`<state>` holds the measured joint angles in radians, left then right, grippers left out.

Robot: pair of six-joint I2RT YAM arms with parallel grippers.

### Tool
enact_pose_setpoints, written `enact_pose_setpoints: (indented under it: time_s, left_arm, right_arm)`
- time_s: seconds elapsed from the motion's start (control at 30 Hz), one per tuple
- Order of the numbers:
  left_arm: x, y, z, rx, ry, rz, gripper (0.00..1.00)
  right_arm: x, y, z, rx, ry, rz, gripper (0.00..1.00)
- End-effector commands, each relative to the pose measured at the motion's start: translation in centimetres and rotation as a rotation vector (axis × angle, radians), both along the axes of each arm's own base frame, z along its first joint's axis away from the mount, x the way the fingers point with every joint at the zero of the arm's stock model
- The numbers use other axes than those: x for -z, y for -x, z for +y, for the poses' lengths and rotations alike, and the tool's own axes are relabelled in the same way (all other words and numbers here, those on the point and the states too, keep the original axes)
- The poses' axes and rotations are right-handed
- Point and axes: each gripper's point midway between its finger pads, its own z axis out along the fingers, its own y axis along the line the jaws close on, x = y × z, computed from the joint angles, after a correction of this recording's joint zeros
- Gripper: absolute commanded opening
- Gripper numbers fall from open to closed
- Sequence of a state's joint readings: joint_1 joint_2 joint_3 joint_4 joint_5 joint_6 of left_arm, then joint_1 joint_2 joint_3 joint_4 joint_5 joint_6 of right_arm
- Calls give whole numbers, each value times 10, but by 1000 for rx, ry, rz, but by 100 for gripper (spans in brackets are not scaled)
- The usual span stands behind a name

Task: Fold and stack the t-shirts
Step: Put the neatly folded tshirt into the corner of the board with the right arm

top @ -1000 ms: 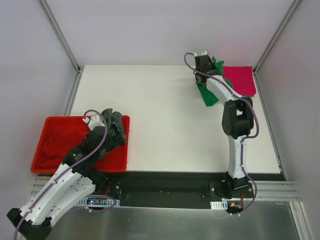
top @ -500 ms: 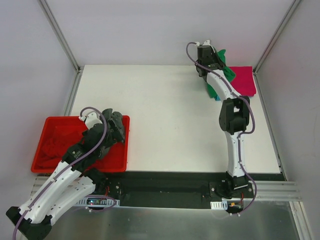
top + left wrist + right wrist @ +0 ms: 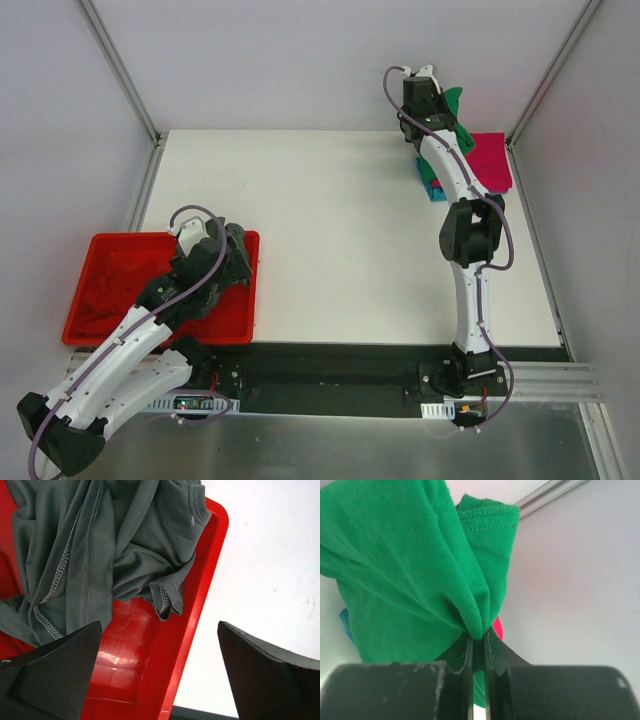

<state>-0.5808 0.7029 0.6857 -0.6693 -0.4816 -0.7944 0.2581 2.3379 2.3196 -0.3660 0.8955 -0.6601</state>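
My right gripper point(image 3: 428, 98) is shut on the bright green t-shirt point(image 3: 455, 108) and holds it bunched and raised at the far right of the table; in the right wrist view point(image 3: 478, 642) the green cloth point(image 3: 405, 575) hangs pinched between the jaws. Below it lie the magenta-pink t-shirt point(image 3: 490, 160) and an edge of the teal t-shirt point(image 3: 434, 188). My left gripper point(image 3: 236, 258) is open and empty above the right edge of the red tray point(image 3: 250, 300). In the left wrist view the dark grey t-shirt point(image 3: 100, 545) lies crumpled in the tray point(image 3: 200, 595). A red t-shirt point(image 3: 103, 292) lies in the tray's left part.
The white table point(image 3: 320, 240) is bounded by grey walls and metal corner rails point(image 3: 120, 70). The red tray overhangs the table's left front corner. A black strip point(image 3: 340, 352) runs along the near edge by the arm bases.
My right gripper has carried the green t-shirt up and toward the back right, uncovering the teal t-shirt beneath. My left arm has shifted slightly over the tray.
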Motion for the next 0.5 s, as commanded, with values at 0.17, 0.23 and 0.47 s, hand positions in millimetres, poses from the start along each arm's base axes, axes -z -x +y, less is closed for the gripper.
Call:
enact_pose_setpoints:
  time_s: [0.17,0.23,0.47]
  left_arm:
    - [-14,-6,1,-36,24,-44,99]
    - [-13,-6,1,-37,30,-43,99]
    - [-9,-9,-4,-29,30,-25,99]
  right_arm:
    - [-65,15,-9,5,-131,-138,0]
    - [-66,16,-15,16,-134,-138,0]
    - [-55,14,-30,18,-222,-130,0]
